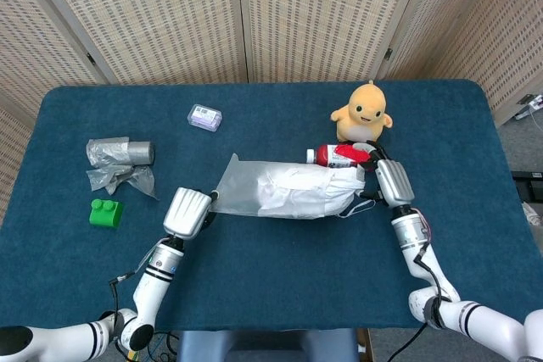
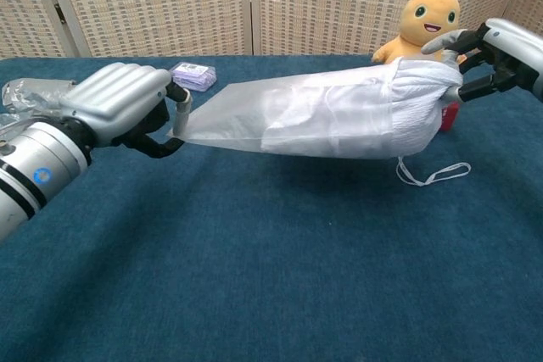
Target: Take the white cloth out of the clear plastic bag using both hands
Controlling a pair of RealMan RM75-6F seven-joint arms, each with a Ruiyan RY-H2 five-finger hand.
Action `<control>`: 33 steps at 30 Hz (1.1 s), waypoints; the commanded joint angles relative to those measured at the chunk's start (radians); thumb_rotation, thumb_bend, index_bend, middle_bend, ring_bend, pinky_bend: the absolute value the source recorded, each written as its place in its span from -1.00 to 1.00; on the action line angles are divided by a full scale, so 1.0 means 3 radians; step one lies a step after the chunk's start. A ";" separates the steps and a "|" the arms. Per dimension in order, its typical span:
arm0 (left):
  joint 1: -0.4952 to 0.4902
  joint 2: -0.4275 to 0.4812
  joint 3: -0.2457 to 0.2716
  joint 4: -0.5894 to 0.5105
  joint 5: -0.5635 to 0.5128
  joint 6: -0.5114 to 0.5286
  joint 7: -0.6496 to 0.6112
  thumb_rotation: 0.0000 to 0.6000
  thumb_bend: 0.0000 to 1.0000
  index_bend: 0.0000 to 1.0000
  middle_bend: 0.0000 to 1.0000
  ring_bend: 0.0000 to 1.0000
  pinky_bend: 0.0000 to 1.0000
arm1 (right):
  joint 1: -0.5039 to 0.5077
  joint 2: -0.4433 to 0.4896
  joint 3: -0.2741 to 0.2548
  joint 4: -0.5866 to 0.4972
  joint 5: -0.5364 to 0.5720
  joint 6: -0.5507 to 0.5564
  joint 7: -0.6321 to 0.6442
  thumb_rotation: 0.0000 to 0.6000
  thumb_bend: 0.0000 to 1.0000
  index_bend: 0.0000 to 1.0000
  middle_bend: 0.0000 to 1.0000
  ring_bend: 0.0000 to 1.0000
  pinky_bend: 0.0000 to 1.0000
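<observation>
white cloth (image 2: 373, 112): half out of the clear plastic bag (image 2: 229, 120).
left hand (image 2: 127, 108): pinching the bag's end.
right hand (image 2: 501, 52): grasping the cloth.
Next: you pull them apart.

The cloth (image 1: 310, 192) sits in the bag (image 1: 242, 190), stretched between left hand (image 1: 188, 212) and right hand (image 1: 392, 182).

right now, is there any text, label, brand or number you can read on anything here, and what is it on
None can be read.
The small clear purple-tinted box has a label, too small to read.
The red bottle with a white cap has a white label patch, blurred.
The left arm's wrist shows a blue round mark, no legible letters.
The clear plastic bag and the white cloth show no print.
</observation>
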 commanded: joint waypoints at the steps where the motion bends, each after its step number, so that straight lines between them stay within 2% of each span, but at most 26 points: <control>1: 0.0028 0.0033 -0.0003 -0.0018 -0.0013 0.0018 -0.0017 1.00 0.31 0.36 0.87 0.51 0.86 | -0.0019 0.0046 0.0021 -0.0039 0.0015 0.0026 -0.0010 1.00 0.07 0.55 -0.57 -0.85 -0.38; 14: 0.0195 0.0272 -0.0013 -0.0020 0.0027 0.0165 -0.0268 1.00 0.31 0.37 0.87 0.51 0.86 | -0.0102 0.0275 0.0086 -0.0243 0.0054 0.0142 -0.0048 1.00 0.07 0.56 -0.57 -0.85 -0.38; 33: 0.0454 0.0536 -0.0030 0.0165 -0.0077 0.0267 -0.0552 1.00 0.31 0.36 0.87 0.51 0.86 | -0.0098 0.0337 0.0164 -0.0365 0.0085 0.0219 -0.0038 1.00 0.07 0.56 -0.56 -0.85 -0.38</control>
